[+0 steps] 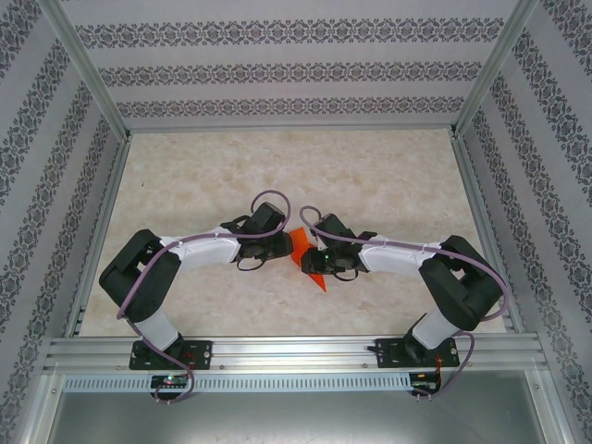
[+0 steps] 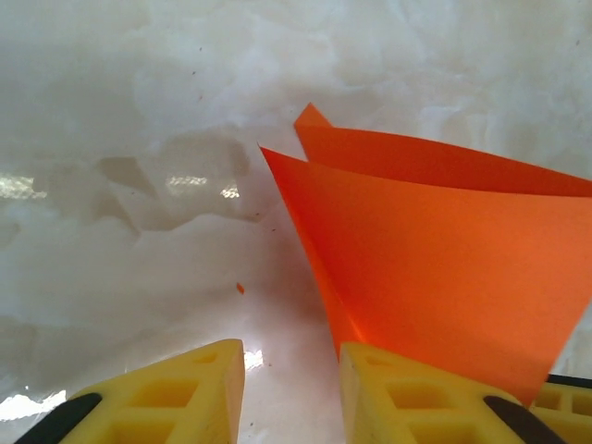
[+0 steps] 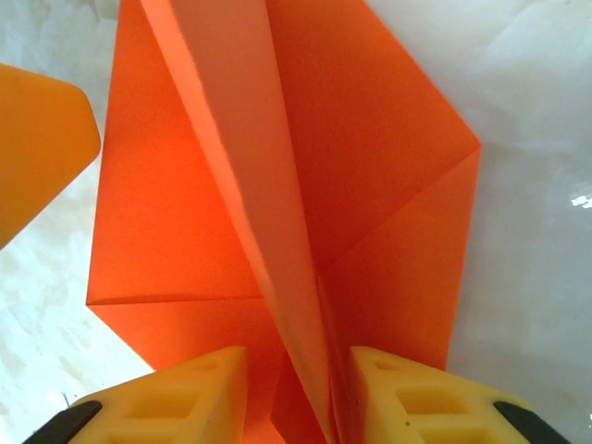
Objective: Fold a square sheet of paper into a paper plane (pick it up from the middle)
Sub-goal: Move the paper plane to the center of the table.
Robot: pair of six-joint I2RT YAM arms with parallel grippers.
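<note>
The paper (image 3: 370, 157), already folded into a pointed shape with a raised fold down its middle, sits in the middle of the table (image 1: 370, 176), between the two arms. The right gripper (image 3: 298, 356) straddles that raised fold, one finger on each side. This looks like a way to steady the paper along its spine, though I cannot tell whether the fingers actually press it.

The left gripper (image 2: 291, 356) comes in from the left with its fingers spread. Only bare table shows between them, and the paper's edge rises just over its right-hand finger (image 2: 416, 388). It seems placed to catch a flap, not yet gripping one.

The flaps stand up off the table instead of lying flat, so their free edges are easy to reach but also easy to crumple. The two grippers are very close together, with little room between them. There is open table to the far side and to the left and right. The metal rail (image 1: 296, 351) runs along the near edge, and the pointed tip of the paper faces that way.
</note>
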